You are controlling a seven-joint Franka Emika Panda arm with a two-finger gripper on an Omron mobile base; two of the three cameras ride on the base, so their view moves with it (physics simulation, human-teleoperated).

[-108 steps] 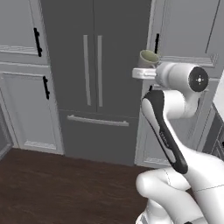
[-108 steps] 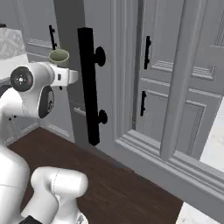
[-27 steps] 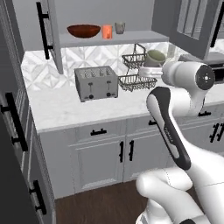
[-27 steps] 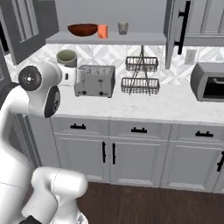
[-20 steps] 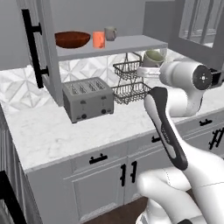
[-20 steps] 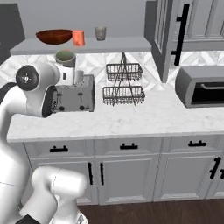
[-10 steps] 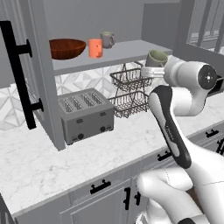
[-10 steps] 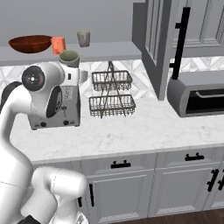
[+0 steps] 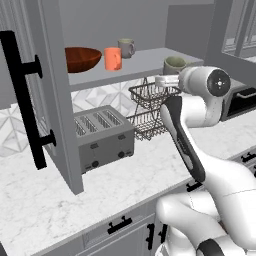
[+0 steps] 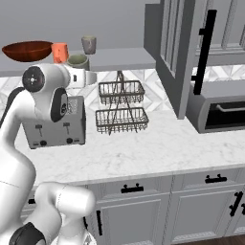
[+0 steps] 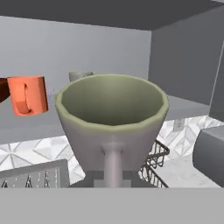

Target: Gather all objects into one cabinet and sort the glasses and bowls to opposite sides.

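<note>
While the hand pinches a grey-beige mug by its handle, the mug fills the hand view's centre, upright, at shelf height. Behind it on the cabinet shelf, upper left, stand the orange cup, second mug and red-brown bowl.

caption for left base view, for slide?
Arm carries a mug toward the shelf holding bowl, cup and second mug.

Glossy white arm, dark joints, black strip.
</note>
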